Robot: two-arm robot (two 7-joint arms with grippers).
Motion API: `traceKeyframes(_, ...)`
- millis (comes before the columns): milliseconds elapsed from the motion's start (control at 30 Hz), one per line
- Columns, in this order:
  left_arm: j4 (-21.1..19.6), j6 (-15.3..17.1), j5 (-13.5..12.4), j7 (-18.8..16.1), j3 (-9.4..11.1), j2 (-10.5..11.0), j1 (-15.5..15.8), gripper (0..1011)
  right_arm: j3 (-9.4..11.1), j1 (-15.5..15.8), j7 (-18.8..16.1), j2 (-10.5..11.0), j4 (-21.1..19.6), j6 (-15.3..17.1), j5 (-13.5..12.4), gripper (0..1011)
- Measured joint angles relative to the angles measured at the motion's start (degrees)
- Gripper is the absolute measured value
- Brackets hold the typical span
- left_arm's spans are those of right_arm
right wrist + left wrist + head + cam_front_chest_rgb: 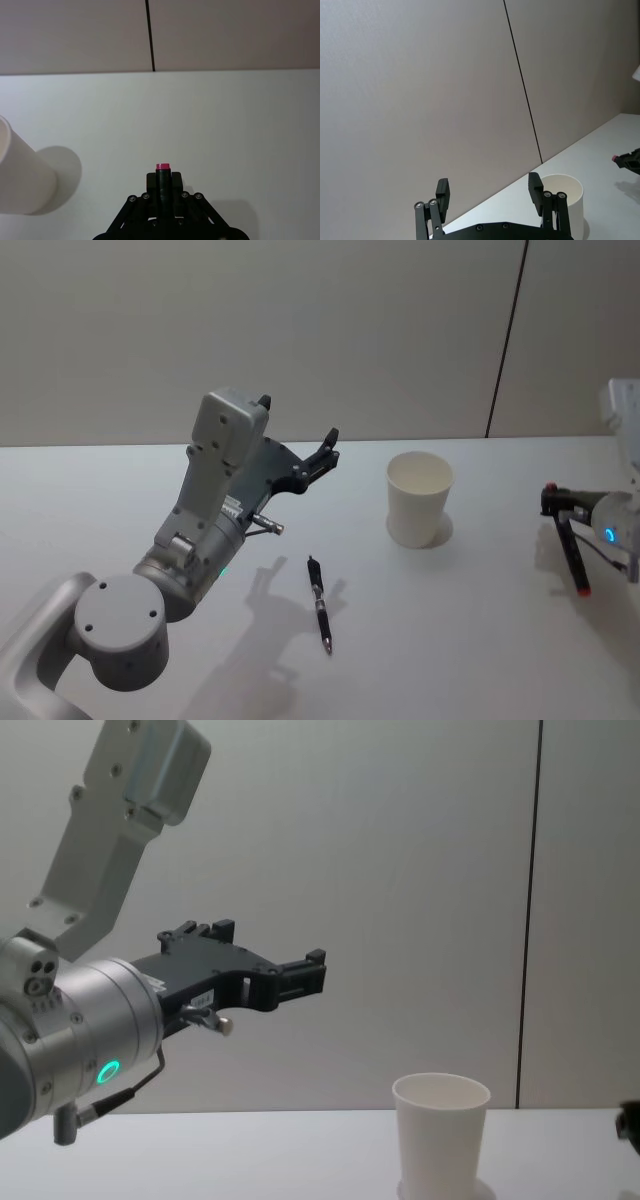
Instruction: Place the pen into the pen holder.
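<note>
The pen (573,554), a slim black stick with a red tip, hangs tip-down just above the table at the far right. My right gripper (556,508) is shut on its upper end; the right wrist view shows the red tip (162,166) poking out past the shut fingers (173,181). The pen holder (420,498), a white cup, stands upright on the table to the left of that gripper; it also appears in the chest view (440,1135) and at both wrists (565,200) (20,180). My left gripper (300,422) is raised above the table left of the cup, open and holding nothing (489,186).
A second black pen (319,604) lies flat on the white table (470,640), in front of the left gripper and left of the cup. A grey wall with a dark vertical seam (505,340) runs behind the table.
</note>
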State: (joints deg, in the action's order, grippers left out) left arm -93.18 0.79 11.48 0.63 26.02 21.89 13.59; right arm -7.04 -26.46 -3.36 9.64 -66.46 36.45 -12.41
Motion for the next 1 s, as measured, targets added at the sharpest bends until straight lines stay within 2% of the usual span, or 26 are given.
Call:
traceKeyframes(367, 0.0, 0.0, 0.0, 0.0, 0.0, 0.0, 0.0, 999, 0.52, 2.04, -1.49, 0.28, -4.62, -6.77, -1.51, 161)
traceKeyframes(567, 0.0, 0.0, 0.0, 0.0, 0.0, 0.0, 0.0, 1000, 0.6, 3.11, -2.49, 0.27, -6.88, -12.04, -2.43, 161)
traceKeyframes(600, 0.0, 0.0, 0.0, 0.0, 0.0, 0.0, 0.0, 1000, 0.6, 3.11, -2.49, 0.27, -6.88, -12.04, -2.43, 161)
traceKeyframes(1000, 0.0, 0.0, 0.0, 0.0, 0.0, 0.0, 0.0, 1000, 0.26, 4.18, -4.48, -0.23, -8.83, -22.64, -3.27, 161)
